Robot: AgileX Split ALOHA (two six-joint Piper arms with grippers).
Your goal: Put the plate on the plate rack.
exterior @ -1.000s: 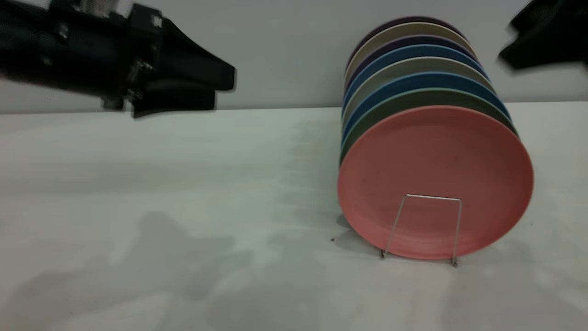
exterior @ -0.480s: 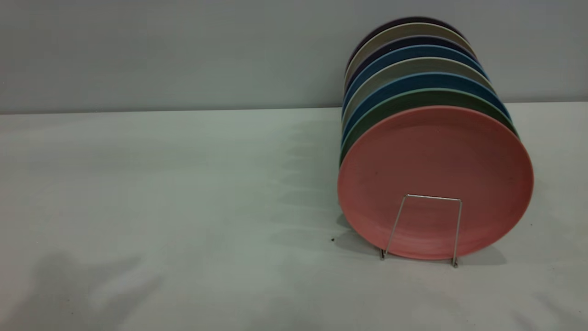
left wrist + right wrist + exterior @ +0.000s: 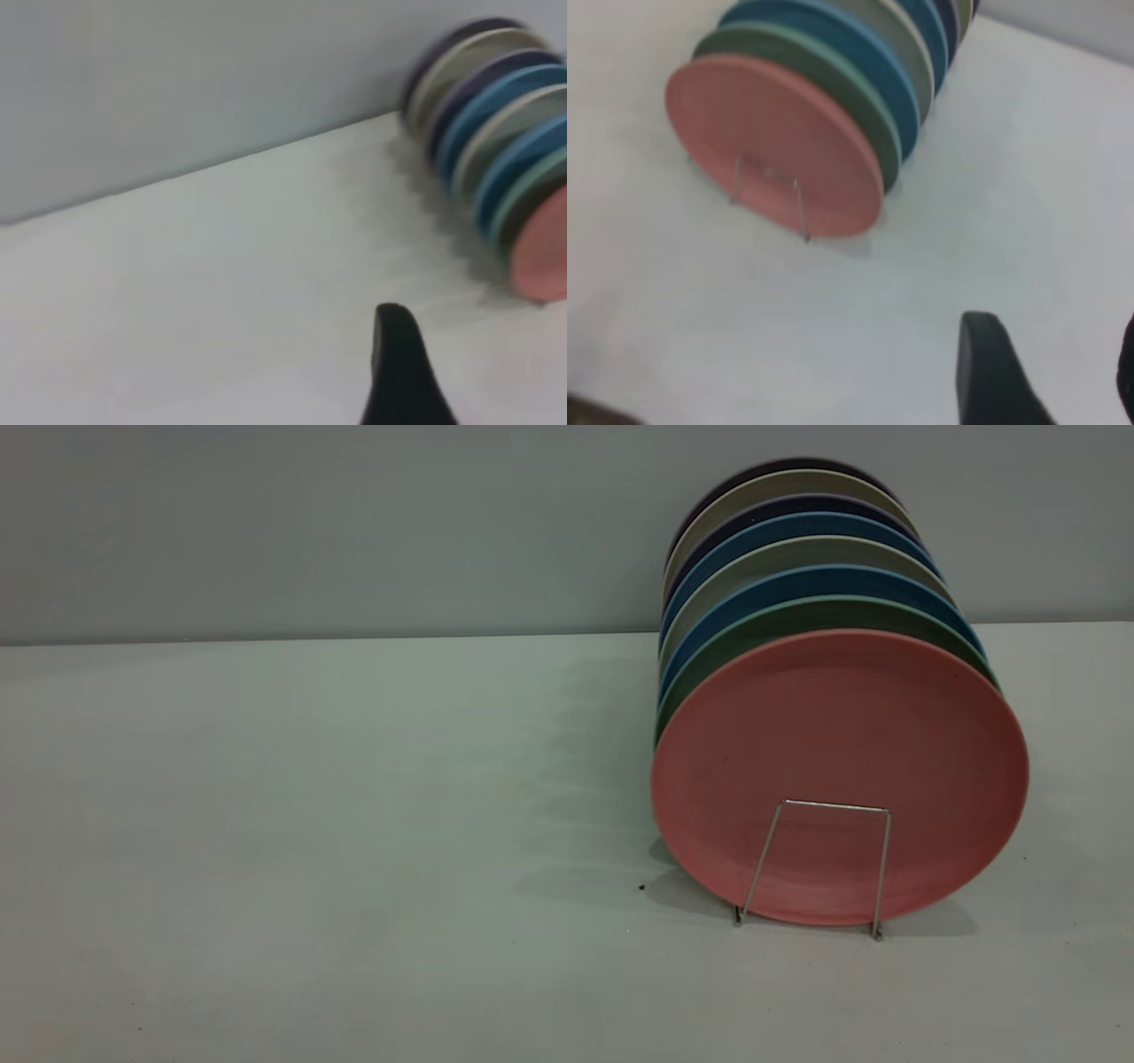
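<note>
A black, smooth, tapering finger with a rounded tip (image 3: 397,354) shows; the other wrist's finger (image 3: 990,367) looks alike.

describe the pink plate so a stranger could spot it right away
On the white table, a row of plates stands on edge toward the right side. The plate is the front one, behind the plate rack wire loop. It alone is salmon-pink; the green plate sits directly behind it.

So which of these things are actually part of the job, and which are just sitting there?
Part of the job:
- the pink plate, standing upright at the front of the row
- the wire plate rack holding it

Just sitting there:
- the green plate directly behind it
- the blue plates and the others farther back
- the white table
</note>
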